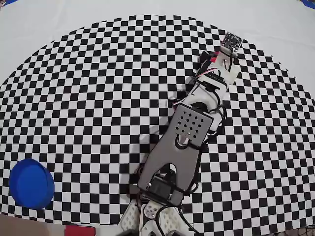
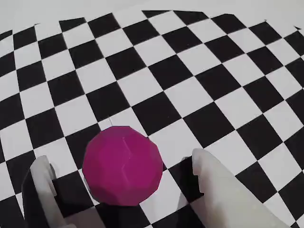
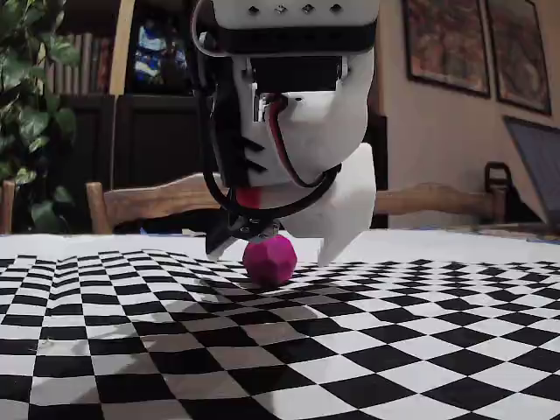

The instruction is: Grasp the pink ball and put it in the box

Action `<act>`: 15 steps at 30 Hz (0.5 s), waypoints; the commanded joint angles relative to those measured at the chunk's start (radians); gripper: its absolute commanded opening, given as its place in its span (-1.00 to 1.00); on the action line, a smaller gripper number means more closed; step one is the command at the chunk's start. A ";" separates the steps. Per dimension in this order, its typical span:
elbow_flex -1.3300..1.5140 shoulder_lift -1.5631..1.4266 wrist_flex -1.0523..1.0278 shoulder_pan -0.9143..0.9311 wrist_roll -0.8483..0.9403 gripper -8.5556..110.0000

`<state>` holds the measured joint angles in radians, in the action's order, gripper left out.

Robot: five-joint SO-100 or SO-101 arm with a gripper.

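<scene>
Pink ball (image 2: 122, 165) sits between lowered pincer's (image 2: 121, 183) spread fingers (image 2: 216, 190).

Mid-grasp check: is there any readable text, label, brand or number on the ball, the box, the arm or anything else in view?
None can be read.
Pink ball: plain, no markings.
Blue box: no label visible.
Gripper and arm: no legible print.
Small board at the arm's tip in the overhead view: any markings too small to read.
Books on the shelf in the fixed view: spines too blurred.
</scene>
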<state>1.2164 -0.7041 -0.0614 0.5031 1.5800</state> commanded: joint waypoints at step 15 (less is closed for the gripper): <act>-0.054 -0.005 -0.002 -0.002 0.008 -0.26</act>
<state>1.2088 -0.7041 -0.0614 0.5031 1.5800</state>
